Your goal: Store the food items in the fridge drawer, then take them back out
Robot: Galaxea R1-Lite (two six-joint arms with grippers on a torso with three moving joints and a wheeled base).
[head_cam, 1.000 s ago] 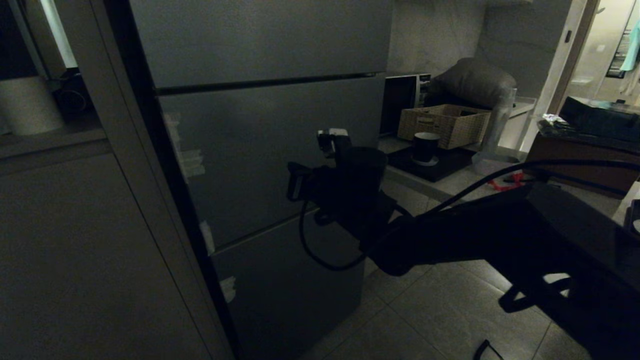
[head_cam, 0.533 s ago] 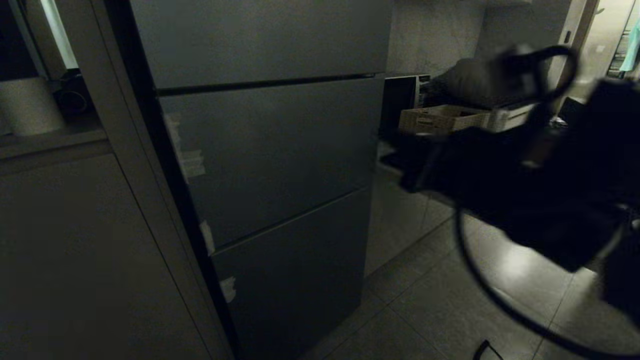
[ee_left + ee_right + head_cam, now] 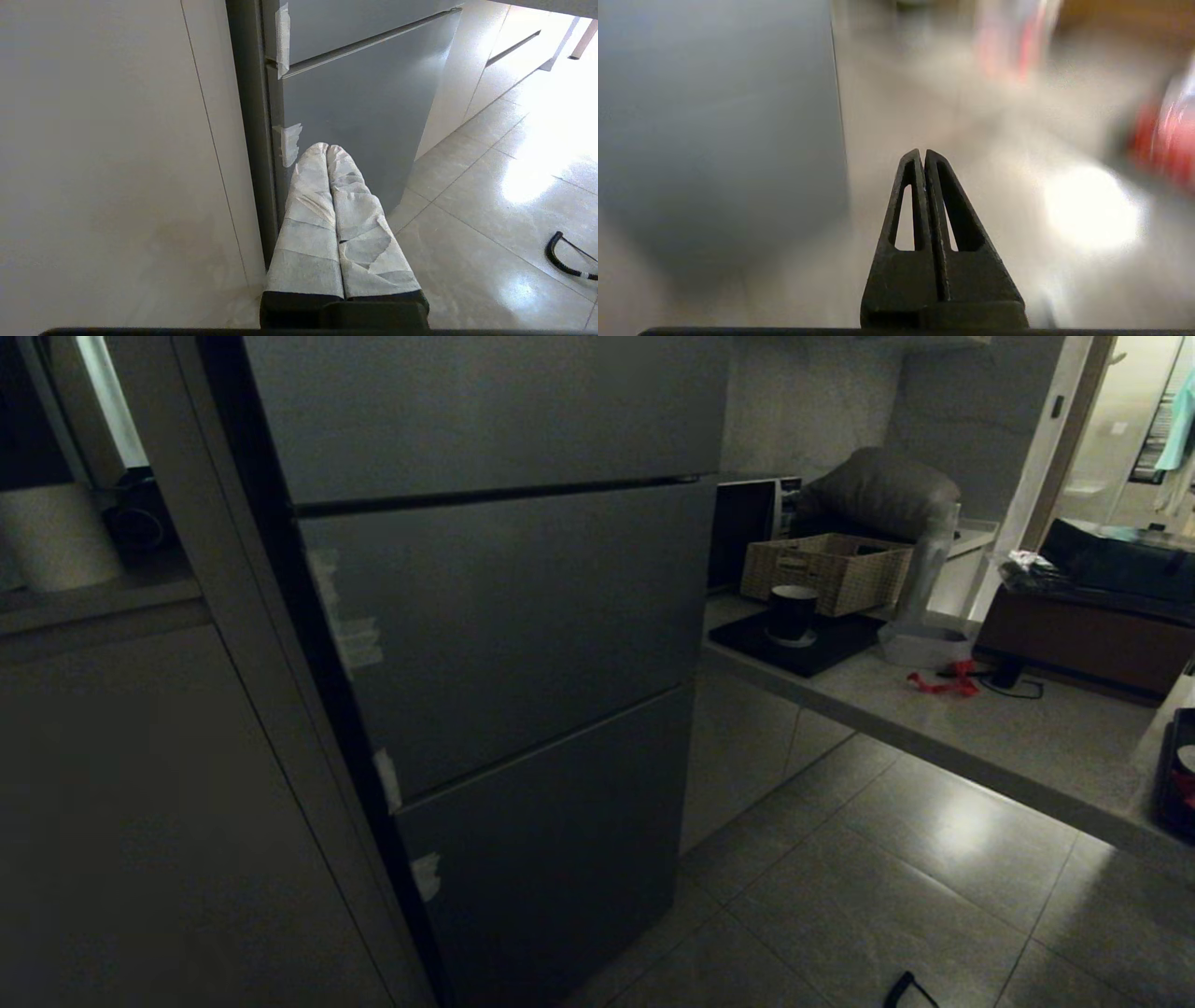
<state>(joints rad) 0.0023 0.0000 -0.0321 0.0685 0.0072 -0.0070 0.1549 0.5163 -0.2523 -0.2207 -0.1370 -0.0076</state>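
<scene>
With every fridge [image 3: 504, 616] panel closed, I can't see the drawer; both clenched claws, left claw [image 3: 327, 148] and right claw [image 3: 923, 152], grasp nothing.

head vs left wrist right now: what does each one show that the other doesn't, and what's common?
Head only: the counter with a woven basket, a dark cup and a red scrap; no arm in sight.

Left wrist only: the left hand, its taped fingers pressed together, empty, near the fridge's lower panel.

Both: the fridge with panels closed, tape scraps on its edge, tiled floor.
</scene>
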